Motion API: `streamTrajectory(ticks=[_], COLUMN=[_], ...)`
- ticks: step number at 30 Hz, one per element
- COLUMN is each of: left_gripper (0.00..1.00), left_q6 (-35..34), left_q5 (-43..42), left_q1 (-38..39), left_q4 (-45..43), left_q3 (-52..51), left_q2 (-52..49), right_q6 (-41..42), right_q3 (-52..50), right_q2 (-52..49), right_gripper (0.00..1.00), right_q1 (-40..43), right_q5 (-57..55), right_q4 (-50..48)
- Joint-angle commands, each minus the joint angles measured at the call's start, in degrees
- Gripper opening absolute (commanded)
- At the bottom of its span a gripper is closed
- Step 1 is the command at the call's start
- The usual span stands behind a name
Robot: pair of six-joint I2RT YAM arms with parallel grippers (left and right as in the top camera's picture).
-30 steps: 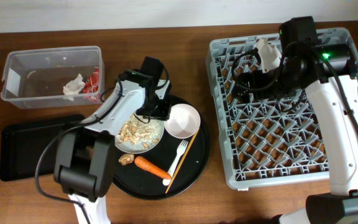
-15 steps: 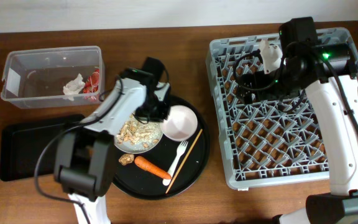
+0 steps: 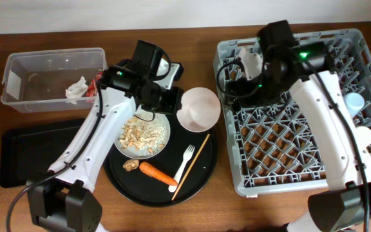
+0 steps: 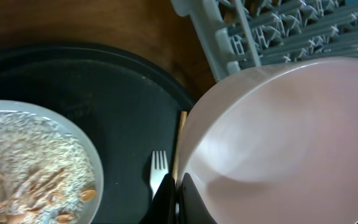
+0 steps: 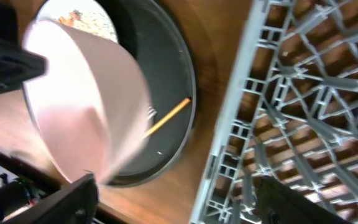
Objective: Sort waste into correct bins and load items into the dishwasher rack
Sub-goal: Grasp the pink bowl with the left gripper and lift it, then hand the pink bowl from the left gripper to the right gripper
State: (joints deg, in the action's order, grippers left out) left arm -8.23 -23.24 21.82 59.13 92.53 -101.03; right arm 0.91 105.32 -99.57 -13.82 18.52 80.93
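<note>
The left claw (image 4: 178, 200) is clamped on the rim of the pink bowl (image 3: 198, 108), holding it tilted at centre frame, just left of the rack (image 3: 288, 185). The right claw (image 5: 179, 202) gapes empty nearby. Such a thin edge grip could slip and drop the bowl onto the fork (image 3: 183, 165).

White arms (image 3: 98, 135), black joints (image 3: 148, 59), cables (image 3: 219, 74)

No legible text, label, brand, number or sign appears on any item in the overhead or wrist views.
</note>
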Motion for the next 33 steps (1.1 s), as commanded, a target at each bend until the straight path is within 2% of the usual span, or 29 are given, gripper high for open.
streamTrajectory(ticks=[1,6,17,19,20,21,23,28,32,33], left_gripper=[0.0,0.0,0.0,0.0,0.0,0.0,0.0,0.0,0.01,0.05], left_q6=[-0.13,-0.79,-1.22,-1.22,-1.22,-1.22,-1.2,-1.22,-1.2,-1.2], left_q5=[-0.96,-1.42,-1.49,-1.66,-1.62,-1.62,-1.62,-1.64,-1.66,-1.66], left_q1=[0.79,0.79,0.79,0.81,0.79,0.79,0.79,0.79,0.81,0.79], left_q4=[-0.11,-0.09,-0.35,-0.35,-0.37,-0.37,-0.42,-0.39,-0.35,-0.33], left_q3=[0.63,0.63,0.63,0.63,0.63,0.63,0.63,0.63,0.63,0.63], left_q2=[0.57,0.68,0.92,1.33,1.75,2.1,2.73,3.15,3.15,3.17], right_q6=[4.79,5.64,6.8,9.29,9.84,10.6,10.6,11.67,11.65,11.69], right_q3=[0.02,-0.09,-0.46,-0.98,-1.36,-1.86,-2.64,-3.06,-3.06,-3.06], right_q2=[-1.11,-2.12,-2.19,-2.19,-2.19,-2.19,-2.19,-2.19,-2.19,-2.19], right_gripper=[0.75,0.61,0.6,0.51,0.44,0.31,0.19,0.04,0.04,0.04], right_q1=[-1.6,-1.7,-5.79,-5.77,-5.77,-5.77,-5.77,-5.77,-5.77,-5.77], right_q5=[-1.29,-1.07,-1.84,-4.28,-4.9,-5.33,-5.29,-5.29,-5.9,-6.88], right_q4=[-0.63,-0.76,-2.32,-2.4,-2.49,-2.64,-3.21,-3.89,-3.89,-3.87])
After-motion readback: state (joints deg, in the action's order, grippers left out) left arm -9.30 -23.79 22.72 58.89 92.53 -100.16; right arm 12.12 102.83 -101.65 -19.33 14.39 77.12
